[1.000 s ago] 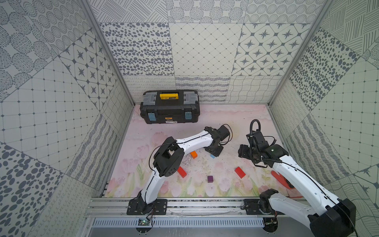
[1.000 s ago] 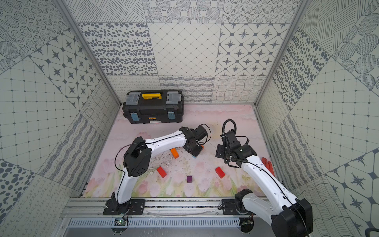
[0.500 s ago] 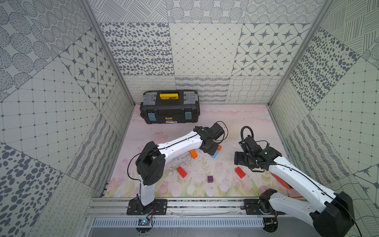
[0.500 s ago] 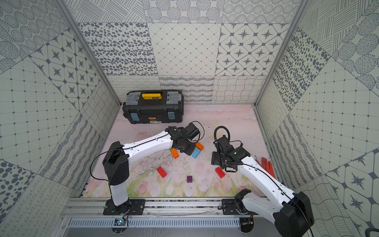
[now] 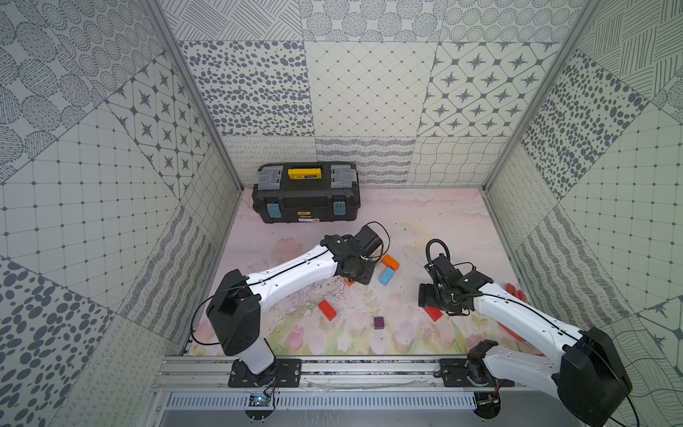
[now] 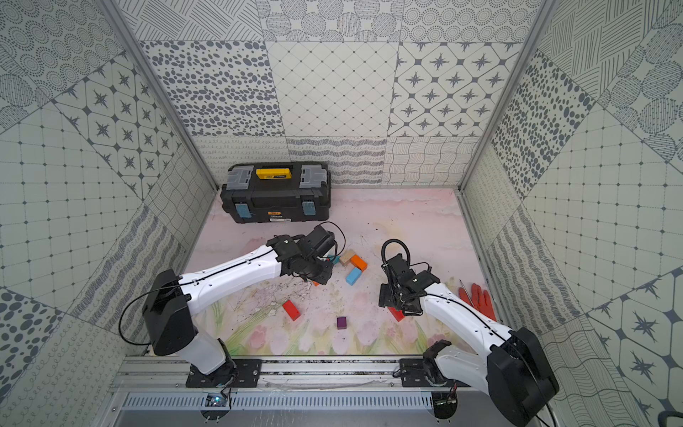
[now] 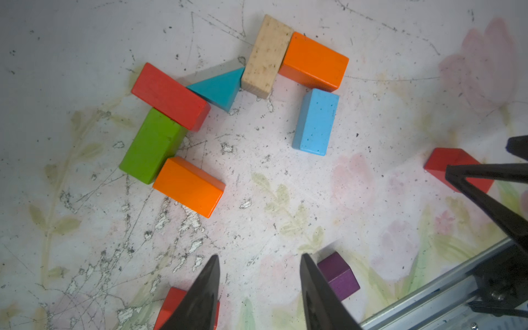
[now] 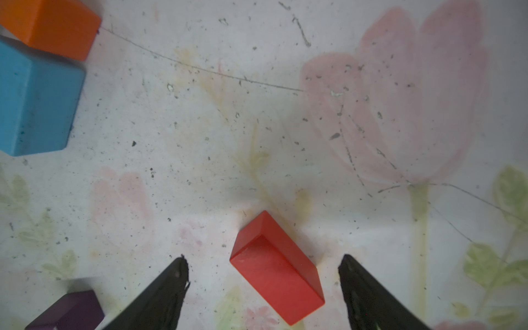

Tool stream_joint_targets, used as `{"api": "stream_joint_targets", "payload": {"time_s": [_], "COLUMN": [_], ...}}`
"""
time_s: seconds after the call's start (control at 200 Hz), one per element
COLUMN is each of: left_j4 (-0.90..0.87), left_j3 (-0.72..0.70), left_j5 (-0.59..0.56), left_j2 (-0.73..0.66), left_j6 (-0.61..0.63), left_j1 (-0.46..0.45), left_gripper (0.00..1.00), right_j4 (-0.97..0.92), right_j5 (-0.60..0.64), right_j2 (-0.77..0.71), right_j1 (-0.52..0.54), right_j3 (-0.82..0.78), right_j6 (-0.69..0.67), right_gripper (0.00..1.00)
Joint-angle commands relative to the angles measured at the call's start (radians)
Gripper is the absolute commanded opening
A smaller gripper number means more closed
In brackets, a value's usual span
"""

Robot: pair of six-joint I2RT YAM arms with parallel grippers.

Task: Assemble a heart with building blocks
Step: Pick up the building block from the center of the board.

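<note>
Red brick [image 8: 275, 268]: between spread fingers of right hand [image 8: 263, 258], released, untouched; long axis slanted across closing line; left hand [image 7: 259, 257], also released, farther.

Overhead stereo pair, wrist cameras above blocks [image 7: 315, 123]

Toolbox [image 6: 275, 197] is set above centre-left; orange brick [image 6: 359, 263] and blue brick [image 6: 353, 276] are grouped mid-frame; red brick [image 6: 291, 309], purple cube [image 6: 341, 322] are scattered below.
</note>
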Motion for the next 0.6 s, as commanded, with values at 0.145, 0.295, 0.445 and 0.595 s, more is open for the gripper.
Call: {"api": "stream_joint_targets", "payload": {"time_s": [0.145,0.295,0.445,0.595], "left_j4": [0.086,0.078,0.073,0.09], "left_j3": [-0.133,-0.152,-0.167,-0.211], "left_j5": [0.039,0.032,0.034,0.03], "left_j2": [-0.188,-0.232,-0.25,-0.273], "left_j6": [-0.115,-0.119,-0.128,-0.139], "left_j1": [0.107,0.127,0.133,0.138], "left_gripper": [0.48,0.49,0.49,0.49], "right_j4": [0.083,0.096,0.108,0.1], "right_j5": [-0.105,-0.143,-0.166,-0.151], "right_j2": [-0.006,-0.004,-0.007,0.032], "right_j1": [-0.012,-0.007,0.02,0.057], "right_j3": [-0.048,-0.059,-0.047,-0.006], "right_j6": [-0.008,-0.004,0.001,-0.004], "right_gripper": [0.82,0.79,0.76,0.74]}}
